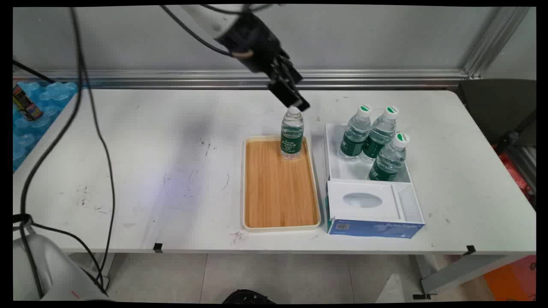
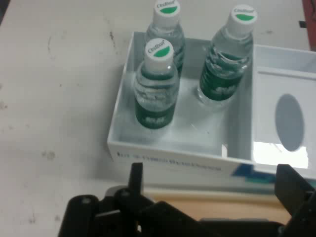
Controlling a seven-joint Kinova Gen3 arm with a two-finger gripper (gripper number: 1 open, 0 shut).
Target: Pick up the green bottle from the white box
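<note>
black two-finger gripper [image 1: 295,102] tilted down from the upper left, poised just above the white cap of a water bottle [image 1: 292,136]. fingers spread wide in the hand view, one fingertip [image 2: 136,174] at the lower left, the other at the lower right, nothing held between them. from the main view, cannot tell whether the fingertips touch the cap or merely sit just over it.

bottle upright, clear with a green label, standing in the far right corner of a wooden tray [image 1: 278,188]. tray long and rectangular, pale rim, bare wood on the near side of the bottle.

just right of the tray, a white box [image 1: 332,147], open on top, blue along its near face. three more bottles upright in its far compartment: far left bottle [image 1: 355,134], far right bottle [image 1: 380,133] touching it or nearly so, and a nearer bottle [image 1: 390,158] toward the right wall. all white-capped with a green mark on the cap. near part of the box covered by a white panel with an oval opening [image 1: 363,199], a narrow slot along its right.

all of it on a white table [image 1: 141,171], scuffed with dark marks on the left half. black cables [image 1: 96,128] hanging across the left side. far left, beyond the table's edge, a blue sheet [image 1: 38,107] with a small dark can [image 1: 25,102] lying on it.
</note>
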